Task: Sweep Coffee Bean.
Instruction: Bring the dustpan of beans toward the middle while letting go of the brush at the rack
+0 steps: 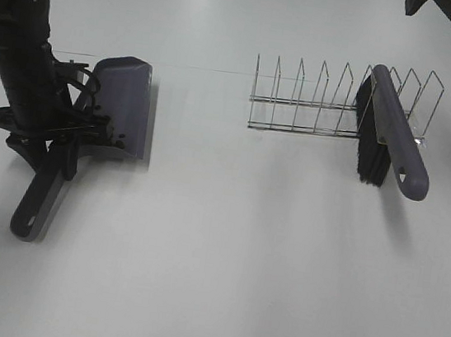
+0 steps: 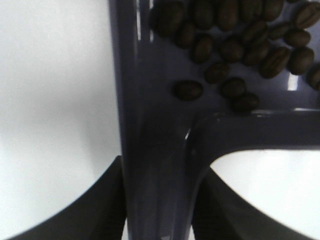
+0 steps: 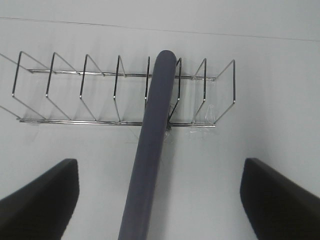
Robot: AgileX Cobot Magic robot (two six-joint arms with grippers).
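Coffee beans, small dark ovals, lie clustered inside the purple dustpan close to where its handle joins. The dustpan rests on the white table at the left, handle pointing toward the near edge. My left gripper is shut on that handle; in the high view the left gripper and its arm cover the pan's rear, so only a few beans show there. The purple brush stands in the wire rack. My right gripper is open wide, well above the brush handle.
The wire rack runs across the table's far right, its slots holding only the brush, whose black bristles hang toward the table. A dark part of the machine shows at the top right corner.
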